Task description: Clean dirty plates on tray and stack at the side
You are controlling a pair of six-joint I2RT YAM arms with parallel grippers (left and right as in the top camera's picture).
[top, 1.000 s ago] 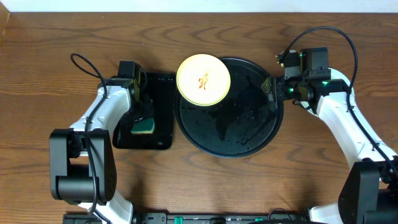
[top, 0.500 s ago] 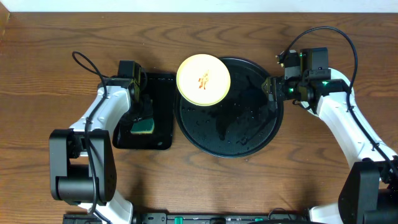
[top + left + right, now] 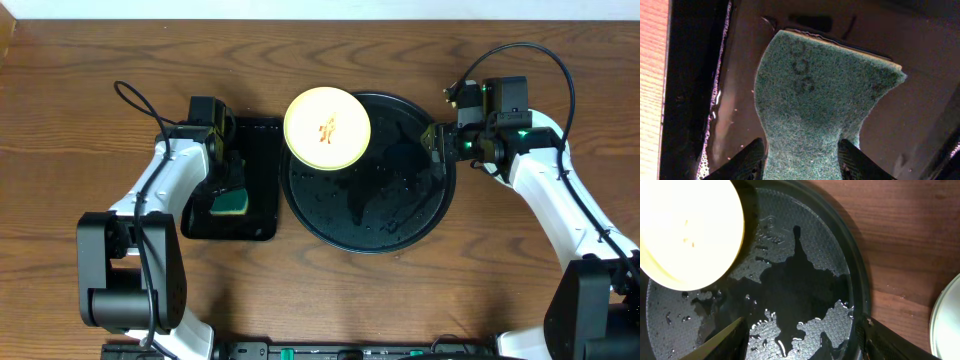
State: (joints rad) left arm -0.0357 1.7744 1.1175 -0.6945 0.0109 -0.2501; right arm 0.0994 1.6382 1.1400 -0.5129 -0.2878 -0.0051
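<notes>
The pale yellow plate (image 3: 327, 128) with an orange-red smear lies on the upper left rim of the round black tray (image 3: 385, 205), whose floor is wet. In the right wrist view the plate (image 3: 685, 225) is at top left over the tray (image 3: 790, 275). My right gripper (image 3: 438, 150) is open at the tray's right rim, one finger inside and one outside (image 3: 802, 335). My left gripper (image 3: 227, 180) is part open at a green sponge (image 3: 815, 95) in the rectangular tray. No mint-blue plate shows in the overhead view.
The rectangular black tray (image 3: 258, 185) lies left of the round tray, its floor wet (image 3: 920, 115). A pale round rim (image 3: 947, 320) shows at the right wrist view's right edge, on the wood table (image 3: 80, 120); I cannot tell what it is.
</notes>
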